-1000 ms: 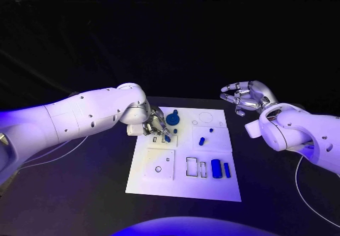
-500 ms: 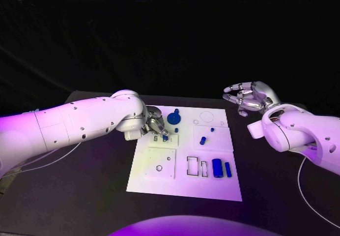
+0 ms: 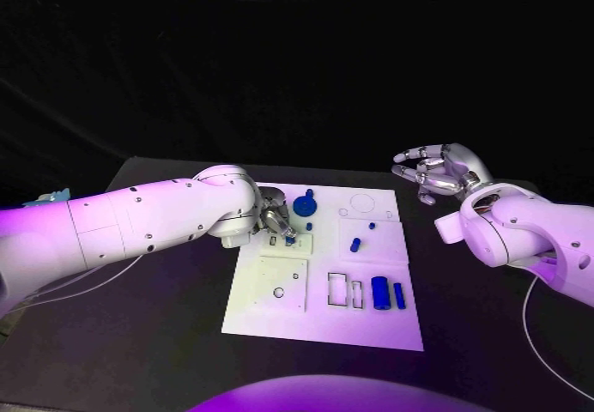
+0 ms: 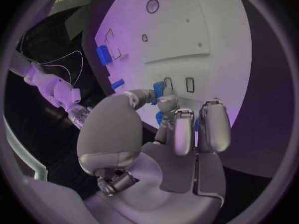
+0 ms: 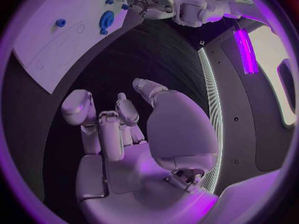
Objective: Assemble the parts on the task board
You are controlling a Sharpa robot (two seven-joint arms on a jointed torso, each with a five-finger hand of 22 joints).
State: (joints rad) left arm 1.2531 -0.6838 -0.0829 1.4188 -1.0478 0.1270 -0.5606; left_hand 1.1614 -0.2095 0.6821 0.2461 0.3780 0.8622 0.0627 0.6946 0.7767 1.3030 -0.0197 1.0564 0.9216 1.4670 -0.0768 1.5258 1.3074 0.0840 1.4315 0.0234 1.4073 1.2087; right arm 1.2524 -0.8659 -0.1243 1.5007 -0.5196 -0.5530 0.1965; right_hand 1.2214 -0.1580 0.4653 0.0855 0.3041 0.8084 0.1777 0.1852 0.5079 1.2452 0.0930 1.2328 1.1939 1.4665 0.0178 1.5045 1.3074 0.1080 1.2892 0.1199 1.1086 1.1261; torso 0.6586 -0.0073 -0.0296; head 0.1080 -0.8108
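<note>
Pinched a small blue peg [image 4: 158, 89] in left hand [image 3: 275, 222] over slots on the white board [image 3: 324, 322], far left; risked jamming or dropping if tilted; right hand [image 3: 439, 169] spread, empty, well aside.

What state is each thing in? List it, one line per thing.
Left hand: above the white task board, pinching a small blue part beside two small slots.
Right hand: raised off the board, fingers apart, holding nothing.
Round blue disc: lying flat on the board.
Large blue block: lying flat, not in the outlined recess beside it.
Slim blue bar: lying flat beside the block.
</note>
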